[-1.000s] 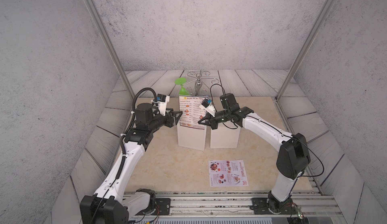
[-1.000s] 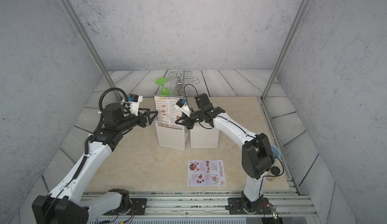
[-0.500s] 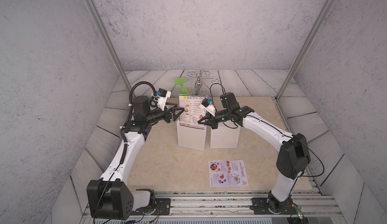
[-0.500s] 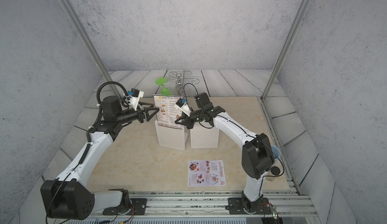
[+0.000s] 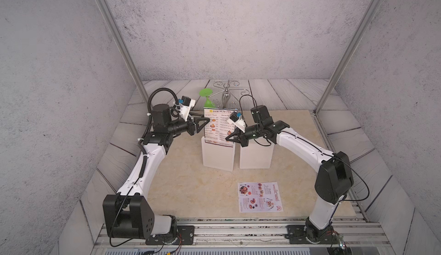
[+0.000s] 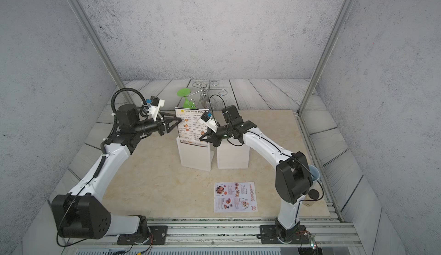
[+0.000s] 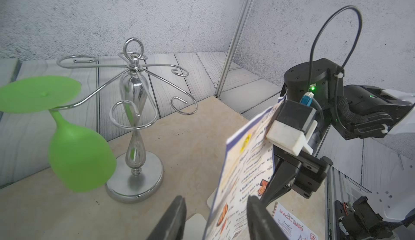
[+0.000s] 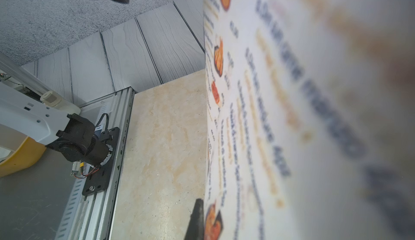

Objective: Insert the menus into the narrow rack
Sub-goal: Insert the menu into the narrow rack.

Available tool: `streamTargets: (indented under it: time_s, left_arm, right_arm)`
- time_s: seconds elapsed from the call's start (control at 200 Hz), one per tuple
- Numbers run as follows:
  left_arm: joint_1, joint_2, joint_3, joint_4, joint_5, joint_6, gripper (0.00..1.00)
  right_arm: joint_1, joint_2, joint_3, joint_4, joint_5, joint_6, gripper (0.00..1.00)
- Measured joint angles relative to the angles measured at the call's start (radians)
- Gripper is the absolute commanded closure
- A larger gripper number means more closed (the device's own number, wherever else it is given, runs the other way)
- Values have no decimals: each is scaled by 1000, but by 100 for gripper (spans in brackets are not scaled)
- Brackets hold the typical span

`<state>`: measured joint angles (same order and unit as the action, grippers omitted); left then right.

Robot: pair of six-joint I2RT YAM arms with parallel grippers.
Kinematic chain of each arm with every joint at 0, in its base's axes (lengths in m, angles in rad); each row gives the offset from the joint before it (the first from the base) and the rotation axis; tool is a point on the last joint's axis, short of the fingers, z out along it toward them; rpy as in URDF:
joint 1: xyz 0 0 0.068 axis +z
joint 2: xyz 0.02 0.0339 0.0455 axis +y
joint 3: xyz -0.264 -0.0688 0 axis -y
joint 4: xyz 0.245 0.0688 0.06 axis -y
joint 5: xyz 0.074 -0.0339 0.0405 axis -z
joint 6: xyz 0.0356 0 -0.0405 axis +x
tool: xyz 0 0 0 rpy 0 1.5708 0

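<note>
Black fingers [image 7: 174, 216] of my left gripper [image 7: 214, 199] stand spread on either side of one edge of the white dark-bordered menu [image 5: 218, 127], the sheet titled "DIM SUM INN". They straddle the paper and I see no pinch on it. Across the sheet, my right gripper [image 5: 228, 138] is pressed together on the opposite edge, low down, and holds it upright. From the right wrist camera the print fills most of the picture, too blurred to read.

Moving outward, that menu's lower end is not yet down in the open top of the narrow white box-shaped rack [image 5: 217, 157], while most of the sheet stands above the rim. Just beside the rack stands a second white box [image 5: 256, 157], under my right wrist; I cannot tell what is in it.

Farther out, the pale lilac menu [image 5: 260, 197] with the red "SPECIAL MENU" title lies flat on the beige stone-look tabletop [image 5: 186, 184]. It is well apart from both boxes, toward the arm bases. Behind the rack, a green plastic wine glass [image 7: 78, 158] hangs upside down from an arm of the chrome wire glass stand [image 7: 134, 88].

Against a second ago, my left arm has moved up a little: then its gripper was already at the sheet's edge, lower down; now it brackets the edge. My right gripper, both menus and both boxes sit where they did.
</note>
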<state>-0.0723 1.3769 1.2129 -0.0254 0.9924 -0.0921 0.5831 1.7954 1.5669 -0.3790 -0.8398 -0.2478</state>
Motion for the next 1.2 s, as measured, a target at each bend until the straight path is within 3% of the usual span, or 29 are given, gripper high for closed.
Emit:
streamTargets:
  time_s: [0.165,0.515,1.201]
  left_arm:
    - [0,10,10,0,8,5,67]
    - [7,12,10,-1,22,8,78]
    - [11,28,9,7,33,18,92]
  right_arm:
    - [0,0,0,0,0,0,100]
    - [0,0,0,1,0,1,100]
    - [0,0,0,16,1,11,96]
